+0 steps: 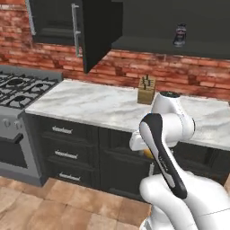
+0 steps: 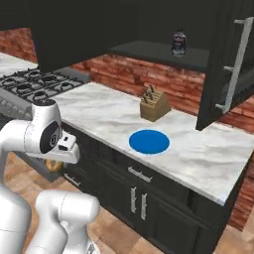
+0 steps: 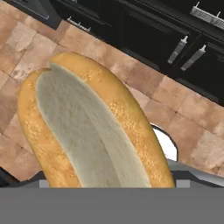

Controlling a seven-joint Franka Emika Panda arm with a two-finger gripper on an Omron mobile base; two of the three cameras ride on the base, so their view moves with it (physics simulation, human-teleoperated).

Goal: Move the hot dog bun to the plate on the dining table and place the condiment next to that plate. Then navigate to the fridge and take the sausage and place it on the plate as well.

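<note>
My arm [image 1: 164, 148] rises from about five o'clock, its dark-striped link leaning up toward the middle, and a sliver of golden bun [image 1: 148, 153] peeks out just beside it at its lower left edge. Beyond it a marble counter [image 1: 90, 105] runs across over black drawers [image 1: 63, 148], with a knife block [image 1: 146, 90] standing near the brick wall [image 1: 179, 72] at about one o'clock. A stove [image 1: 18, 90] sits at nine o'clock, an open cabinet door [image 1: 96, 31] hangs at twelve, and a dark jar [image 1: 180, 35] stands on the shelf [image 1: 179, 48] at two o'clock.
</note>
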